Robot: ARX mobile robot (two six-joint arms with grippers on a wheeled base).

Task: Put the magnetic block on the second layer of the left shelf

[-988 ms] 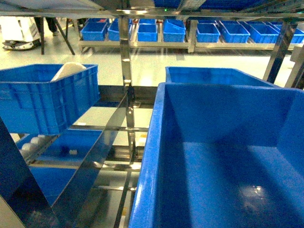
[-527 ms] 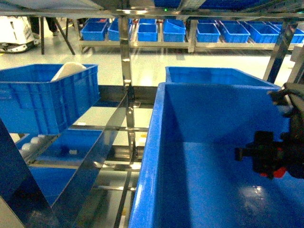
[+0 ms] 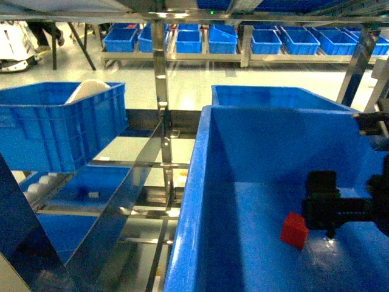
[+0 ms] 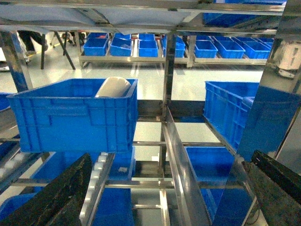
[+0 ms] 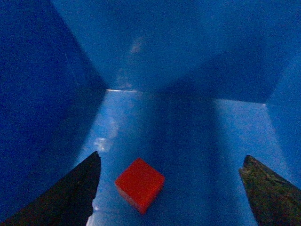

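The magnetic block (image 3: 295, 230), a small red cube, shows low inside the large blue crate (image 3: 200, 182) on the right. My right gripper (image 3: 313, 213) reaches into that crate from the right, just beside the cube. In the right wrist view the cube (image 5: 140, 184) sits between the wide-open fingers, nearer the left one and touching neither; the right gripper (image 5: 171, 157) is open. The left shelf second layer (image 3: 130, 164) is the steel-railed tier on the left, seen also as rails and rollers (image 4: 155, 143). My left gripper (image 4: 167, 188) is open and holds nothing.
A blue crate (image 3: 58, 125) holding a white object (image 3: 88, 90) stands on the left rack tier. A steel post (image 3: 160, 73) and a slanting divider rail (image 3: 121, 213) separate left from right. More blue crates (image 3: 188, 39) line the far racks.
The crate held nothing a second ago. My right arm came in from the right showing some red by its jaws, and the red cube now shows apart from the fingers.
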